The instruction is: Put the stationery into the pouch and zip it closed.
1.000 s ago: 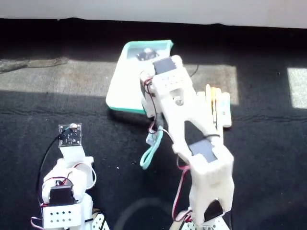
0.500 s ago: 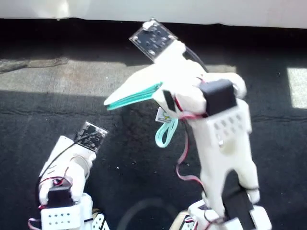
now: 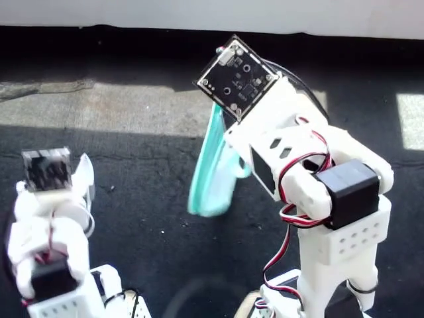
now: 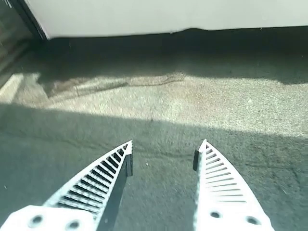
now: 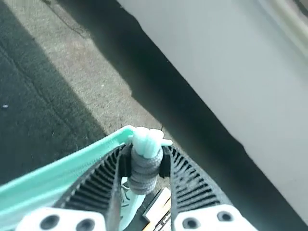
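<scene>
The table wears a dark felt-like cover, crossed by a sunlit band with a long crease.

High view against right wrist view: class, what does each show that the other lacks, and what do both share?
High view: the left arm standing low and apart, and the right arm raised with the teal pouch hanging from it.
Right wrist view: the right gripper shut on the pouch's grey pull, beneath a teal knot.
Both: the pouch, the dark cloth and the white wall.
</scene>
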`<act>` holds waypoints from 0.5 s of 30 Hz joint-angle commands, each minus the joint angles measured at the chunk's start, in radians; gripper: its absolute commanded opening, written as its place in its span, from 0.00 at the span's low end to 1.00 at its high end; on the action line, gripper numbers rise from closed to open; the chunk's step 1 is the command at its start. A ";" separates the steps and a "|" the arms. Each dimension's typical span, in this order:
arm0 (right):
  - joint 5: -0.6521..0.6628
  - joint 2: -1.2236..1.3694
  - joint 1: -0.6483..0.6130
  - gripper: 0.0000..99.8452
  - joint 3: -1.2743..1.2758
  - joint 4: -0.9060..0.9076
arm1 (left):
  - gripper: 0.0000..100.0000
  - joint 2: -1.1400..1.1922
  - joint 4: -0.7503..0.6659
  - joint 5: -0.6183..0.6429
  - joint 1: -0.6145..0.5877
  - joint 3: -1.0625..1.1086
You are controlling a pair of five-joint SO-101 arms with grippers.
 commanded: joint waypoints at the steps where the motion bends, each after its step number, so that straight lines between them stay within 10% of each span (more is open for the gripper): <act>1: -0.170 -0.001 -0.024 0.00 -0.050 -0.048 | 0.22 0.375 0.106 0.048 0.022 -0.315; 8: -0.250 0.038 -0.226 0.00 -0.039 0.117 | 0.22 0.783 0.566 0.068 0.203 -0.947; 15: -0.255 0.047 -0.251 0.01 -0.044 0.179 | 0.22 0.912 0.709 0.069 0.278 -1.291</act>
